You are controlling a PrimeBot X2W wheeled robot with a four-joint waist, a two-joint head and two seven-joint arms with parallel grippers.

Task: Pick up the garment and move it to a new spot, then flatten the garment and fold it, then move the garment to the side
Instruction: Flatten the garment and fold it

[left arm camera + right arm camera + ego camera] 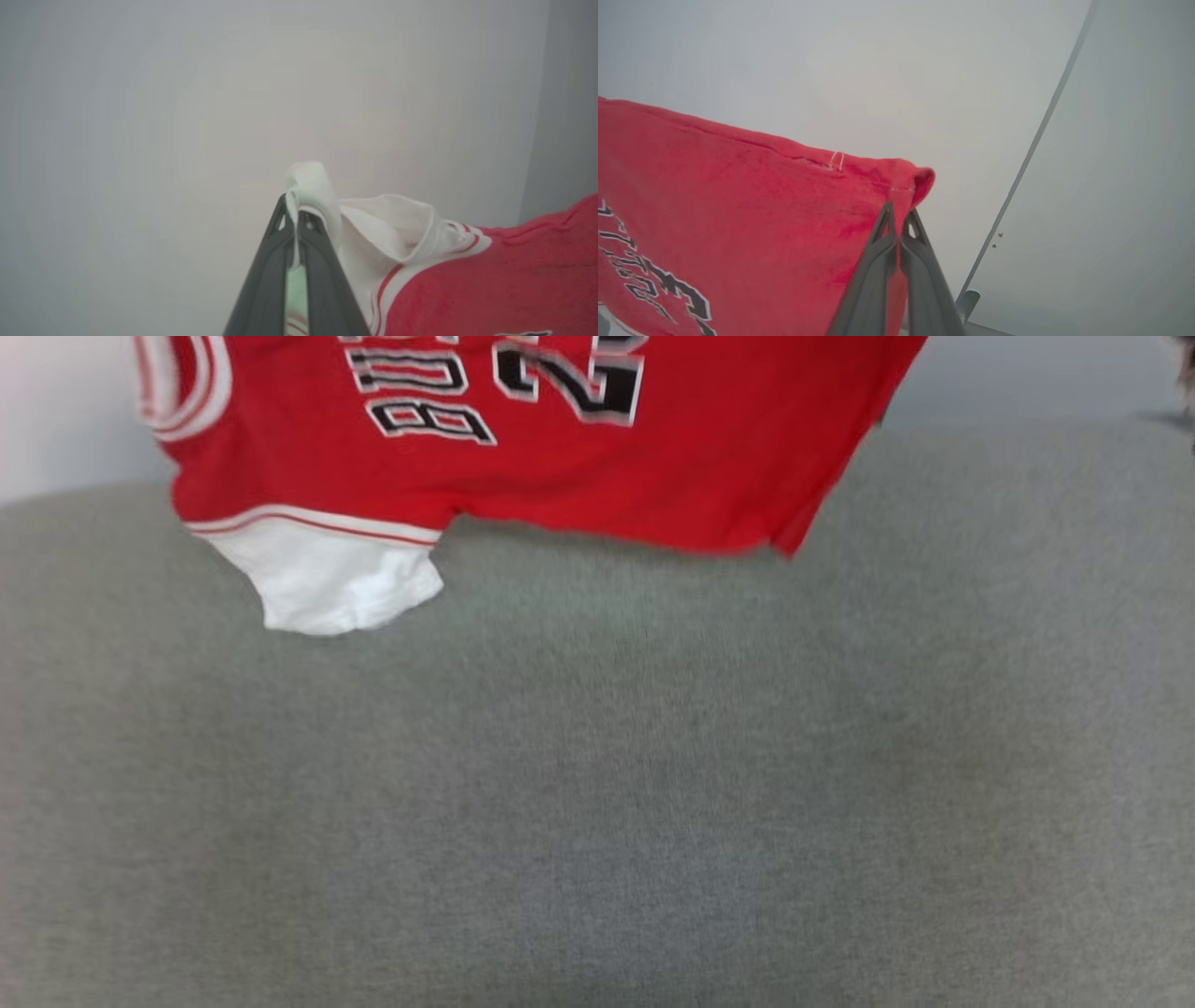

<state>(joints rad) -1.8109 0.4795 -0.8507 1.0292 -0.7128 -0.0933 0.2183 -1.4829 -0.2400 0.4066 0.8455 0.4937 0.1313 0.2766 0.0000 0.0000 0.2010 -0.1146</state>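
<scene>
The garment hung spread across the top of the head view above a grey padded surface, with one white sleeve dangling at upper left. At the lower centre of each wrist view a claw was clamped on cloth: the left gripper on a white sleeve edge, the right gripper on a red hem corner. Gripping two far-apart points probably served to stretch the cloth wide, ready to lay flat at a new spot.

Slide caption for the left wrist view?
Left gripper shut on the white sleeve of the garment, red body at right.
</scene>
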